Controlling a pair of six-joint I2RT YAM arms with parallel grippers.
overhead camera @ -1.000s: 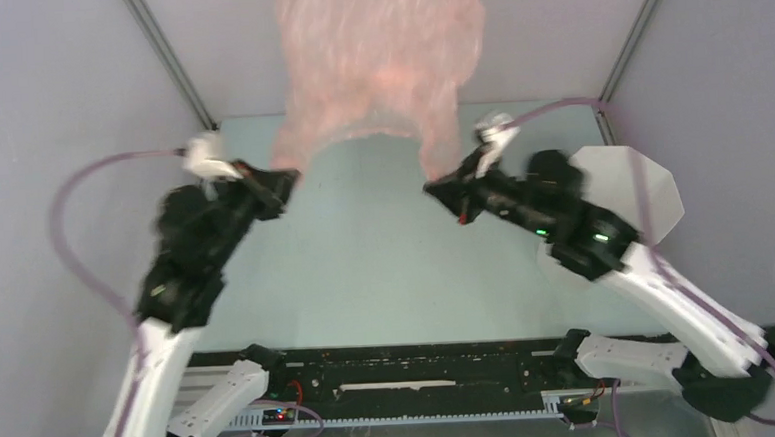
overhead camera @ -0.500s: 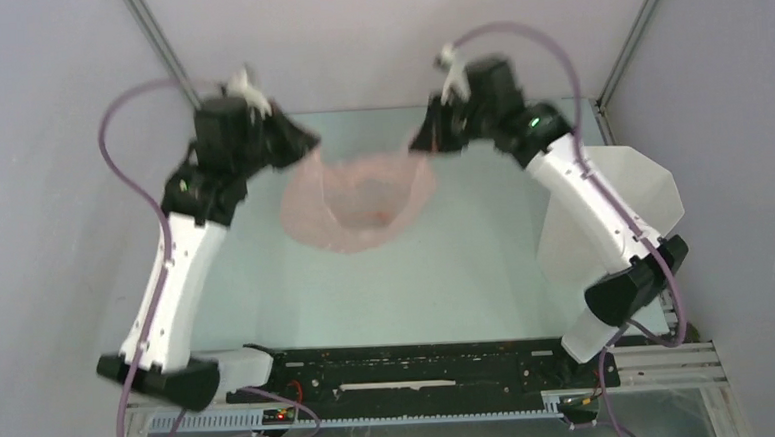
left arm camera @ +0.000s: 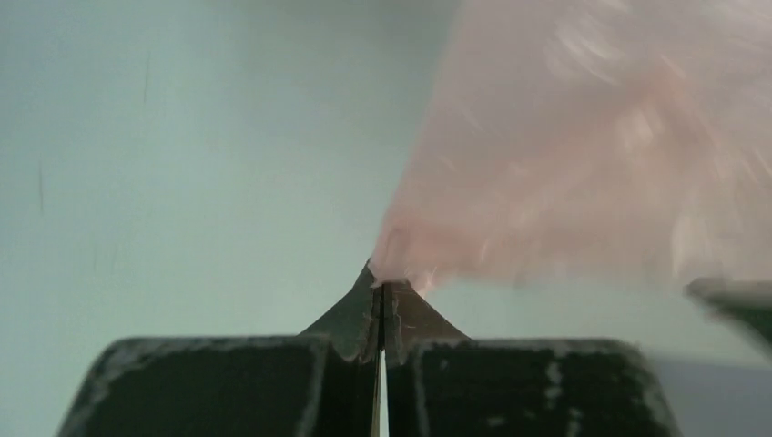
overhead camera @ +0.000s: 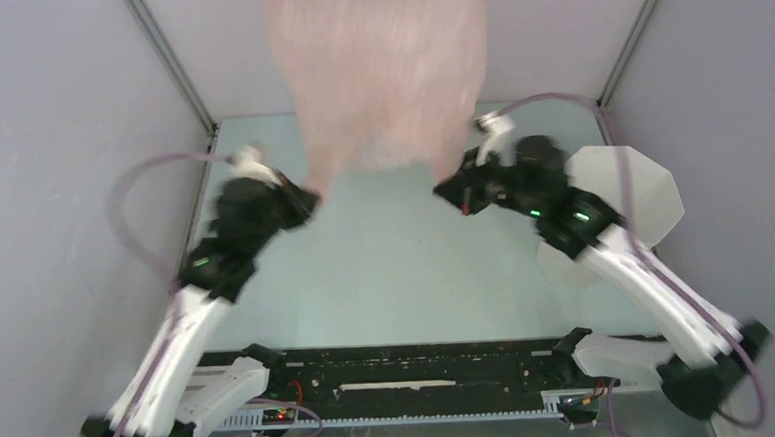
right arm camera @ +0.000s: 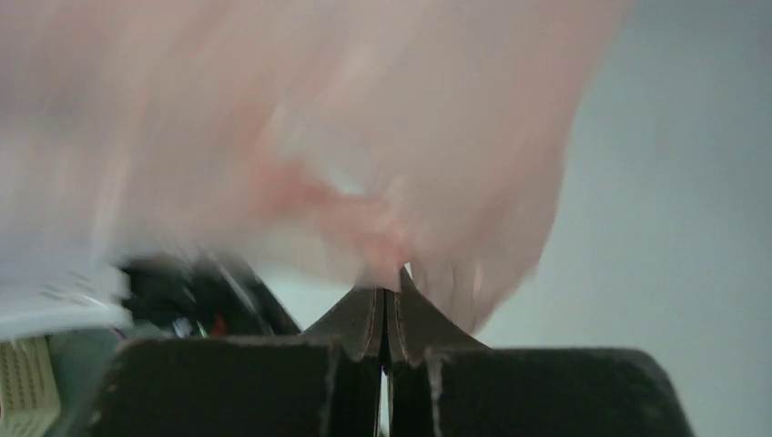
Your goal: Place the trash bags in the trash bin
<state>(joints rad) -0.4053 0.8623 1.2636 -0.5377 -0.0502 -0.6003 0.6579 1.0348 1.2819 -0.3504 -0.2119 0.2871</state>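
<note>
The left gripper (overhead camera: pixel 304 197) is squeezed all the way shut. An edge of the pink trash bag (overhead camera: pixel 381 69) is pinched between its tips. In the left wrist view, the two black tips of the left gripper (left arm camera: pixel 382 289) are pressed flat together, with no gap to be seen. The thin pink film (left arm camera: pixel 592 155) is spread up and to the right from them.

The right gripper (overhead camera: pixel 449 187) is shut tight too. Another edge of the trash bag (right arm camera: pixel 319 137) is caught at its tips (right arm camera: pixel 390 293). From there the bag is puffed up and to the left.

The bag is held up between the two grippers, off the pale green table (overhead camera: pixel 386 269). It is blown up big above and beyond both of them, and it is seen as a blur.

The white trash bin (overhead camera: pixel 659 179) is found to the right of the right gripper, well apart from the bag. It is partly hidden behind the right arm.
</note>
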